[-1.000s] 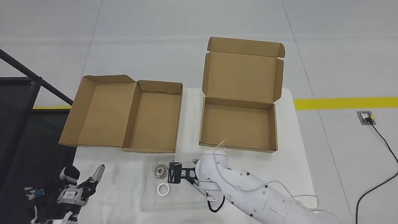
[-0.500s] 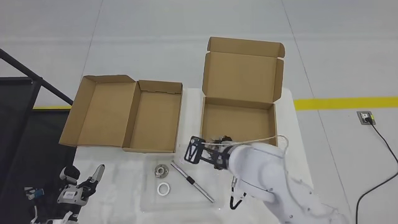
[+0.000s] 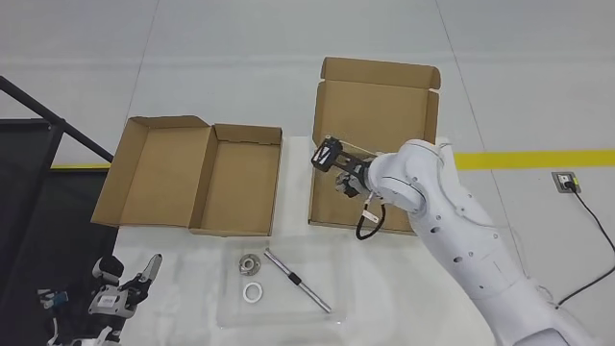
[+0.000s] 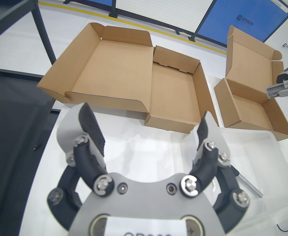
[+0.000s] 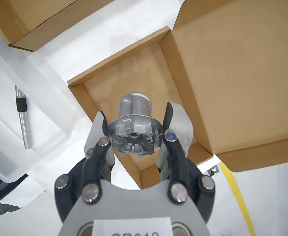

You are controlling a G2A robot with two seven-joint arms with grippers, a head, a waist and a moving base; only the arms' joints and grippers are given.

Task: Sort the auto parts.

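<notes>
The right pincer (image 5: 135, 119) is narrowed onto a grey metal part (image 5: 134, 126), a short cylinder with a wide notched flange. Its two fingers press on opposite edges of the flange, and the cylinder end points away from the wrist. The part hangs in the air over the open right cardboard box (image 3: 394, 202), above the left side of the box floor and near the fold where the raised lid begins. It does not touch the cardboard.

The left pincer (image 4: 145, 115) is spread wide with nothing between its fingers. It sits low at the near left corner of the white table (image 3: 192, 279).

A second open cardboard box (image 3: 240, 178) lies on the left of the table with its lid folded flat outward, well apart from the right one.

In front of the two boxes is a clear plastic tray (image 3: 327, 264). It holds a thin metal rod (image 3: 296, 281) with a dark band lying at a slant, a small white ring (image 3: 252, 292), and a small round metal piece (image 3: 249, 263) just beside the ring.
</notes>
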